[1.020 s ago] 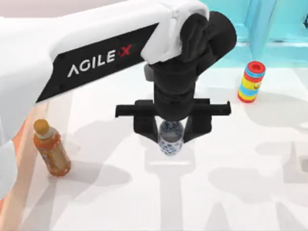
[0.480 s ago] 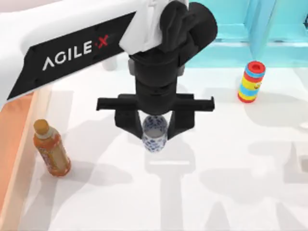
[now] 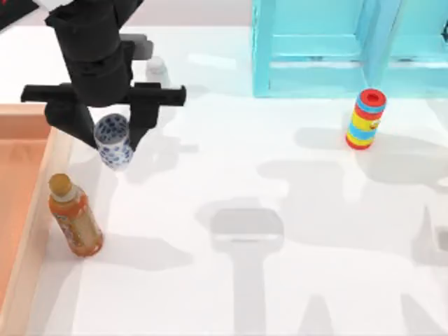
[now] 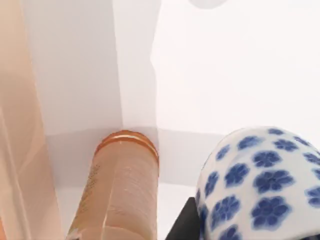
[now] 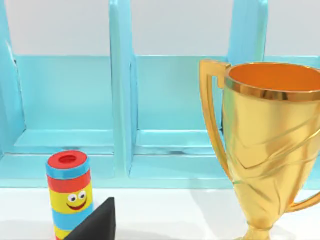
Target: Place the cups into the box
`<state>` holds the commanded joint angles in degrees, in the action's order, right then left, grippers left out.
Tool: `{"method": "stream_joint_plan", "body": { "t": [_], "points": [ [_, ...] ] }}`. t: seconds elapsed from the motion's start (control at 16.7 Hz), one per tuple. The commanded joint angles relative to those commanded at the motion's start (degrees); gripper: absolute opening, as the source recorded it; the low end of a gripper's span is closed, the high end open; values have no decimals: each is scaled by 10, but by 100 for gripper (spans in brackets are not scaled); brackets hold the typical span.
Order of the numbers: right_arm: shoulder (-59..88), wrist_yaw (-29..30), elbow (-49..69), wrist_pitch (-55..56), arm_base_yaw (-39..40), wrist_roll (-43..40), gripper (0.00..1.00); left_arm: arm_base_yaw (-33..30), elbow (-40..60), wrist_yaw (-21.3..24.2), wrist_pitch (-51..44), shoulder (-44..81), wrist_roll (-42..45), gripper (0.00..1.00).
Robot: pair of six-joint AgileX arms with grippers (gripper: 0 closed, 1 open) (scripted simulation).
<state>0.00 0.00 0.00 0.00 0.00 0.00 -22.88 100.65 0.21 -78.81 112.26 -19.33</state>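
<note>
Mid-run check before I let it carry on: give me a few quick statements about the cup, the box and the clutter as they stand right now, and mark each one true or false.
1. The left gripper holds the white floral cup. True.
2. The floral cup already lies inside the box. False: it is in the gripper, over the white table beside the box's rim.
3. An orange bottle stands upright next to the box's rim. True.
4. The striped cylinder lies tipped over by the bottle. False: it stands upright on the table's right side, in front of the turquoise frame.
5. A gold trophy stands before the turquoise frame in the right wrist view. True.
</note>
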Motion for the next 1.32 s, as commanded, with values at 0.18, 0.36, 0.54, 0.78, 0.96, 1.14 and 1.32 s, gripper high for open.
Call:
{"method": "stream_joint_plan", "body": {
  "t": [0.18, 0.36, 0.54, 0.78, 0.96, 1.14, 1.32],
  "points": [
    [0, 0, 0, 0, 0, 0, 100, 74, -5, 0, -5, -17, 55, 0],
    [0, 0, 0, 0, 0, 0, 100, 172, -18, 0, -15, -30, 131, 0],
    [0, 0, 0, 0, 0, 0, 100, 285, -30, 0, -26, -46, 246, 0],
    [0, 0, 0, 0, 0, 0, 100, 374, -52, 1, -30, -80, 349, 0],
    [0, 0, 0, 0, 0, 0, 100, 387, -60, 1, -30, -90, 365, 0],
    [0, 0, 0, 0, 0, 0, 100, 385, -58, 0, -30, -87, 366, 0],
    [0, 0, 0, 0, 0, 0, 100, 386, -81, 1, -6, -87, 366, 0]
  ]
}}
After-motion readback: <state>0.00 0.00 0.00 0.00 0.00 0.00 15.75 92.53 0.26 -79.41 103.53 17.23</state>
